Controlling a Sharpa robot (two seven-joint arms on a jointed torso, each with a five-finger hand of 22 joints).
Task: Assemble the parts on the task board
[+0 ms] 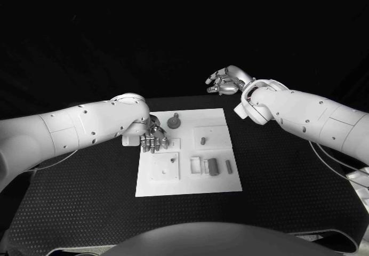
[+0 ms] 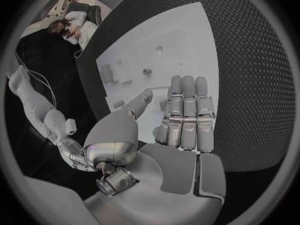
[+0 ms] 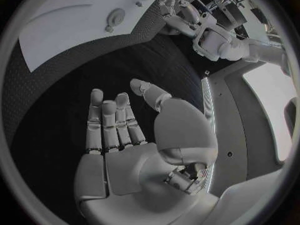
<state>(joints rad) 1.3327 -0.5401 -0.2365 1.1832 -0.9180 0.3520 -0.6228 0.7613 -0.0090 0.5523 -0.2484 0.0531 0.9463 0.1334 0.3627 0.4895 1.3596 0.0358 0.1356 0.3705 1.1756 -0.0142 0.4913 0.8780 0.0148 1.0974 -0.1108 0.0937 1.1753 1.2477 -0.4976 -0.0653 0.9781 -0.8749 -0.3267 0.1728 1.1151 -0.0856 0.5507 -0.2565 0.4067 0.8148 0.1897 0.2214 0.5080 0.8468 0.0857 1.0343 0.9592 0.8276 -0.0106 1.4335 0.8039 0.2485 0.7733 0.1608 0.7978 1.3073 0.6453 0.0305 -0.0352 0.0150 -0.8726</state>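
Note:
The white task board (image 1: pixel 223 184) lies in the middle of the black table. A round grey part (image 1: pixel 175 122) stands near its far edge, a small peg (image 1: pixel 203 141) at its centre, and two long grey parts (image 1: pixel 214 167) in its near right section. My left hand (image 1: pixel 151 140) hovers over the board's left side, fingers straight and close together, palm bare. In the left wrist view the left hand (image 2: pixel 184 120) reaches over the board (image 2: pixel 187 40). My right hand (image 1: pixel 225 81) is raised beyond the board's far right corner, holding nothing. The right hand (image 3: pixel 119 130) shows fingers close together past the table's far edge.
Black mesh table surface (image 1: pixel 292 181) surrounds the board on all sides. The right wrist view shows the board (image 3: pixel 56 30) with the round part (image 3: pixel 115 19) far from that hand, and my left arm (image 3: pixel 212 40) beyond it. Cables hang at both table sides.

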